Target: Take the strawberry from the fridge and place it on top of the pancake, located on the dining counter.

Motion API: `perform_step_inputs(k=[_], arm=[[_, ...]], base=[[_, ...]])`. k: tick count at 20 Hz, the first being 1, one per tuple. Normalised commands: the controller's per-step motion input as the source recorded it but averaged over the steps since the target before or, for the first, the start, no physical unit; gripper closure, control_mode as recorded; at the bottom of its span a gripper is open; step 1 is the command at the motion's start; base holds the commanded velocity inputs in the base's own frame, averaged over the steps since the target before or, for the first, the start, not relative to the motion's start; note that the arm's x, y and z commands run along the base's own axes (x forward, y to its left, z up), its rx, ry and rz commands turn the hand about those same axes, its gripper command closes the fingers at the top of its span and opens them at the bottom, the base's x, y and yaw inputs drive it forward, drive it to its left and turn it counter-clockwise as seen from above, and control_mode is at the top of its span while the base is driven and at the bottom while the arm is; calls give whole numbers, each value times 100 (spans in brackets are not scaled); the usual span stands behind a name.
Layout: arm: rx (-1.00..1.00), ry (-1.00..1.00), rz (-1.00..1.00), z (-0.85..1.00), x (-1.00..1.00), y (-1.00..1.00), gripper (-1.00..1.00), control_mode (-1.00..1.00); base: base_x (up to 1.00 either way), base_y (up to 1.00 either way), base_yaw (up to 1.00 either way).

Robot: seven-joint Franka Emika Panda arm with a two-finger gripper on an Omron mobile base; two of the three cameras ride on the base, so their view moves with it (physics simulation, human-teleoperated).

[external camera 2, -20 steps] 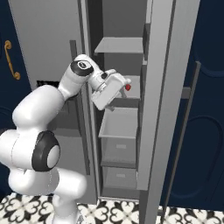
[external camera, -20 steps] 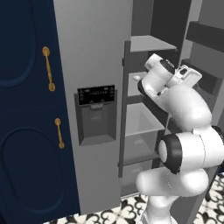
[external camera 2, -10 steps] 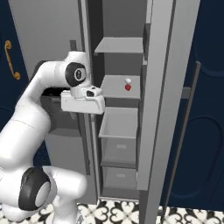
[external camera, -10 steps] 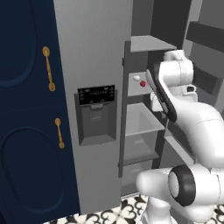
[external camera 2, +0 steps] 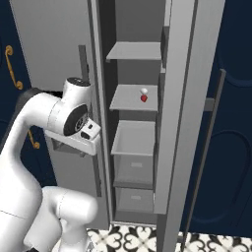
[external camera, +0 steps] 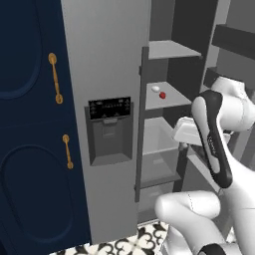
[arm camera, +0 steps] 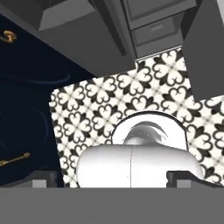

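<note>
The tall silver-grey fridge (external camera 2: 197,98) stands with its right door swung wide, leaving a narrow upright opening of grey shelves. On the middle shelf (external camera 2: 129,101) sits the tiny bright red strawberry (external camera 2: 144,98), well back from the front lip, and touching it from behind is a small white egg-like lump (external camera 2: 143,91). From the left side the same pair shows, the strawberry (external camera: 162,95) to the right of the lump (external camera: 156,88), with bare shelf around them.

The room above the fruit is open up to the next shelf (external camera 2: 135,50); below it a grey drawer bin (external camera 2: 134,139) juts forward, with two more drawers stacked under it. The opening is hemmed by the closed left door with its black-panelled dispenser (external camera: 109,129) and dark vertical bar handle (external camera: 142,124) on one side, and the open door's edge on the other.

The white arm is folded low, outside the fridge front. The gripper (arm camera: 113,181) points down at the black-and-white patterned floor tiles (arm camera: 96,105), fingers spread wide with nothing between them. Navy cabinets with brass handles (external camera: 56,78) flank the fridge on the left.
</note>
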Motion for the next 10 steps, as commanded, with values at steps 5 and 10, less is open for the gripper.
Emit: perform_step_inputs(k=[5, 10], arm=[[-30, 5, -4, -28, -1, -2, -100, -100], [-11, -19, 3, -49, -8, -9, -100, -100]], base=[[0, 0, 0], [0, 0, 0]])
